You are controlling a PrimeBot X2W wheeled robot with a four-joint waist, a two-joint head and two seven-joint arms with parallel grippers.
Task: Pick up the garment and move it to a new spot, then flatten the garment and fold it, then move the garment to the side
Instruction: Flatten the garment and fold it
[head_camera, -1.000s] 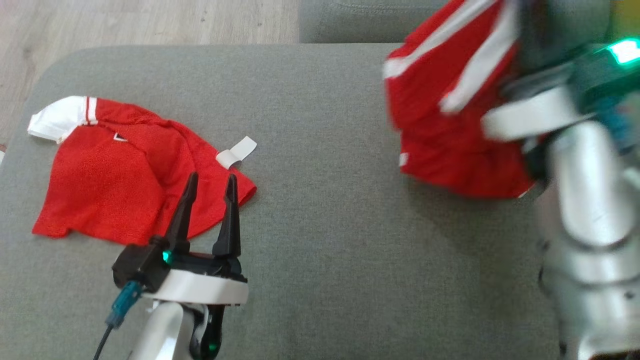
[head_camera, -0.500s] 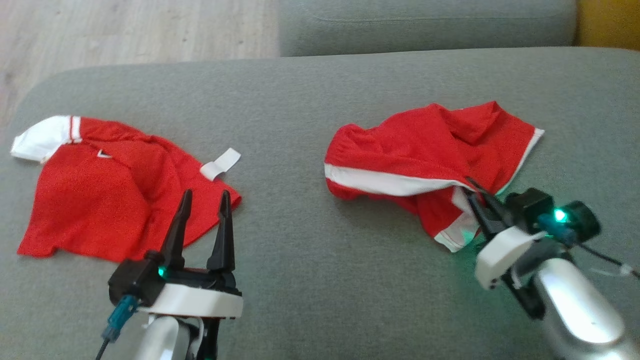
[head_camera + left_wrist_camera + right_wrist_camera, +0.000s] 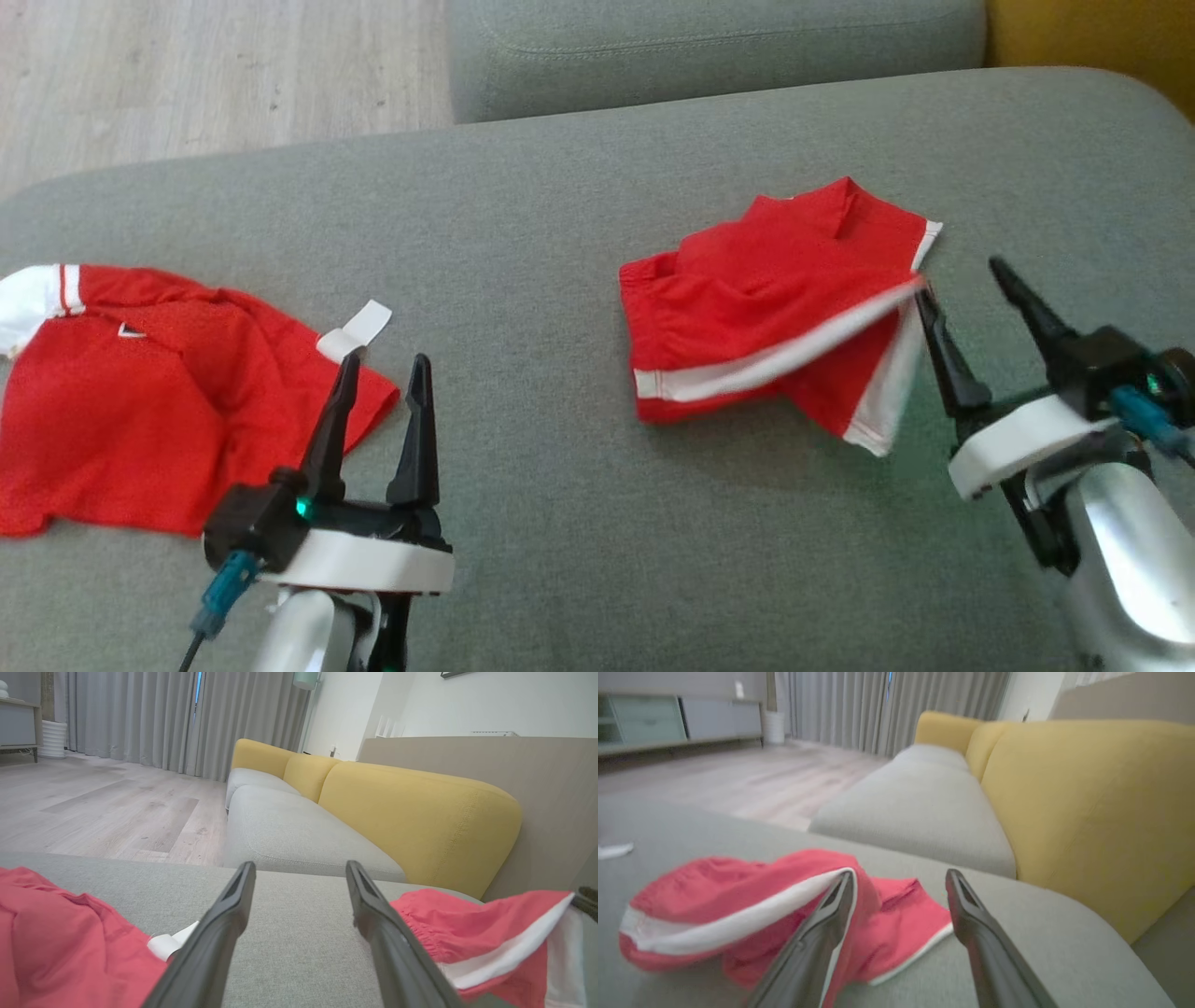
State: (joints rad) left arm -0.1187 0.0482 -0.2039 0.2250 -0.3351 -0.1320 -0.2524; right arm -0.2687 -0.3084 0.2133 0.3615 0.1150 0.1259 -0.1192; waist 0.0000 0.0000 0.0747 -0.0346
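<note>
The left pincer (image 3: 385, 359) hangs spread wide by the red shirt (image 3: 140, 392). The red shorts (image 3: 747, 308) lie bunched on the couch seat (image 3: 560, 233). The right pincer (image 3: 962, 280) is spread too, one finger (image 3: 945, 359) touching their white edge. Moving looks done; next, pull them flat.

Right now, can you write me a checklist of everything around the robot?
Surface: grey cushion, wide and flat.
Job's things: red shorts with white stripes, rumpled, lying on the right.
Clutter: red shirt lying on the left, white tag at its edge.
Hands: left hand open, by the shirt; right hand open, one finger at the shorts' white edge, gripping nothing.
Cables: blue-plugged cable at the left wrist; blue plug at the right wrist.
Surroundings: wooden floor, yellow backrest, grey curtains.
</note>
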